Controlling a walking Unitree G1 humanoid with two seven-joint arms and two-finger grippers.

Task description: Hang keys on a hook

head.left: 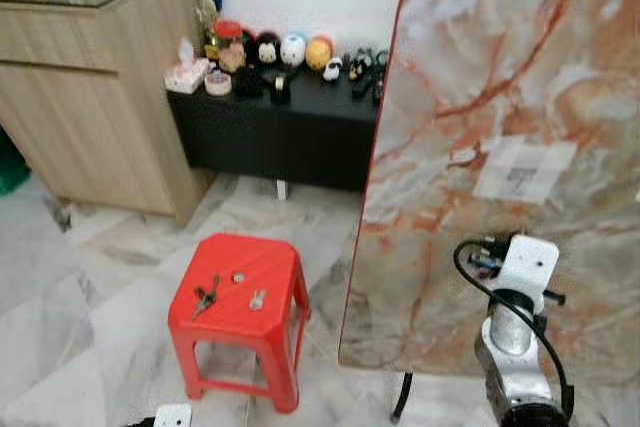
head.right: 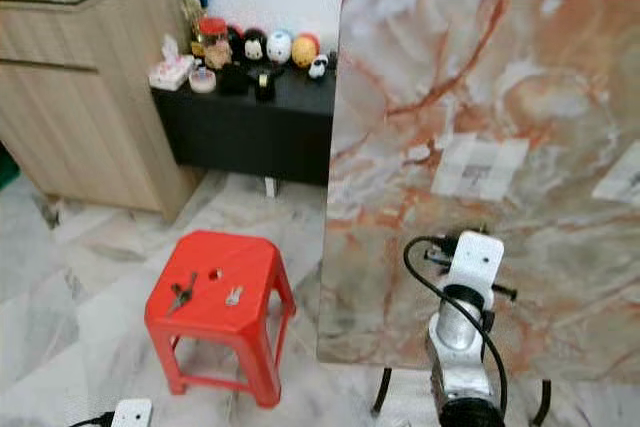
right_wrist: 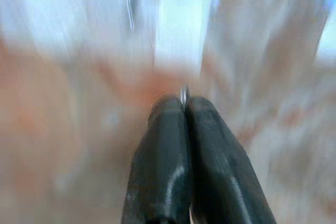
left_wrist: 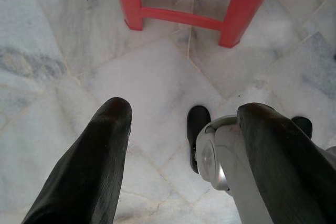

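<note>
A dark bunch of keys (head.left: 205,295) lies on the red plastic stool (head.left: 270,322), with a small silver key (head.left: 257,299) and a small round hole in the seat beside it. My right arm (head.left: 515,347) is raised in front of an upright marble-patterned board (head.left: 500,147). In the blurred right wrist view, my right gripper (right_wrist: 184,103) is shut close to that board, and a thin silver sliver (right_wrist: 183,94) shows between its tips. My left gripper (left_wrist: 186,114) hangs open and empty over the floor by the stool's legs (left_wrist: 236,9).
A black low table (head.left: 280,127) with figurines and a tissue box stands against the far wall. A wooden cabinet (head.left: 90,97) is at the left. The marble floor (head.left: 90,317) lies around the stool. The board's dark leg (head.left: 402,397) is near my right arm.
</note>
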